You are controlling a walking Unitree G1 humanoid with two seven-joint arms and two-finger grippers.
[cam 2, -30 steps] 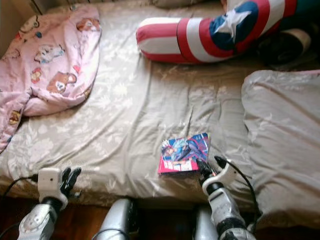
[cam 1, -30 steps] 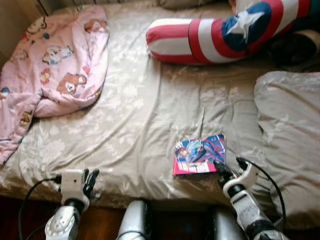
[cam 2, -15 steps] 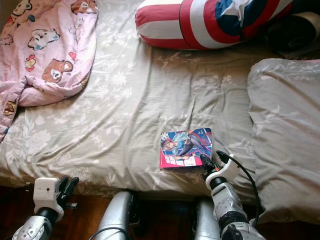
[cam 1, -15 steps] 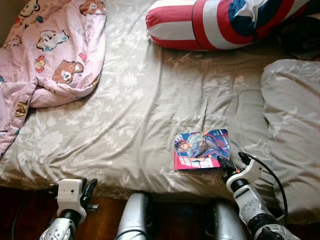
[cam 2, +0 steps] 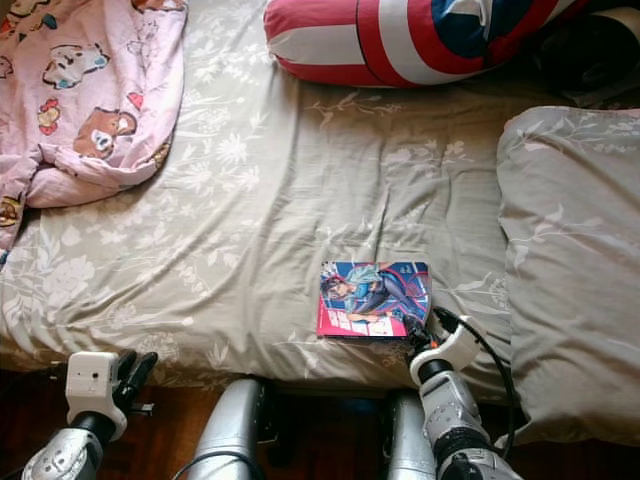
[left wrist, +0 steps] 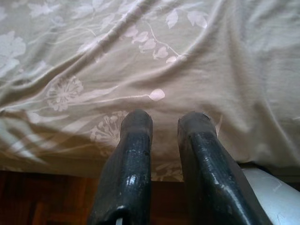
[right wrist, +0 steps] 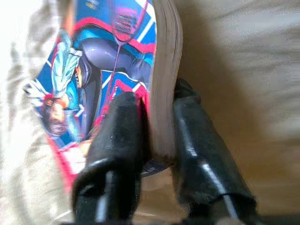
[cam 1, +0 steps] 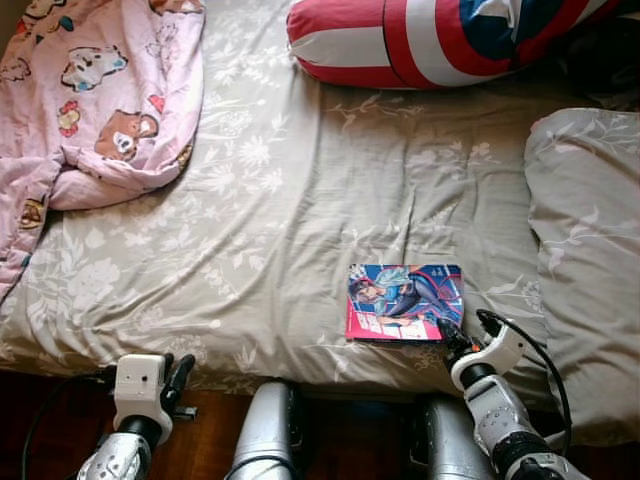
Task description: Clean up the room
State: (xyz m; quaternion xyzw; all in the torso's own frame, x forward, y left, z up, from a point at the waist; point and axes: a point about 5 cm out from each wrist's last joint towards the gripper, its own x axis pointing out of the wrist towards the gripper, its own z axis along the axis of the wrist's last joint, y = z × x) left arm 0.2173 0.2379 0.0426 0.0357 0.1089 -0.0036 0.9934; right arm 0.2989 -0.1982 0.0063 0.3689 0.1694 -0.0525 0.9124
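A comic book (cam 1: 403, 301) with a red, blue and pink cover lies flat on the grey floral bedsheet (cam 1: 300, 200) near the bed's front edge. My right gripper (cam 1: 450, 340) is at the book's near right corner. In the right wrist view its two black fingers (right wrist: 117, 140) are shut on the book (right wrist: 93, 79), one on the cover and one under the page edge. My left gripper (cam 1: 175, 375) hangs at the bed's front edge on the left, its fingertips (left wrist: 136, 126) slightly apart with nothing between them, pointing at the sheet (left wrist: 140, 56).
A pink cartoon blanket (cam 1: 90, 100) is bunched at the far left of the bed. A red, white and blue striped cushion (cam 1: 430, 40) lies at the back. A grey pillow (cam 1: 590, 240) fills the right side. Dark wooden floor (cam 1: 40, 420) runs below the bed's edge.
The camera has tilted down and closer, so the whole scene shifted up. My right gripper has stayed at the book's corner. The left arm has barely moved.
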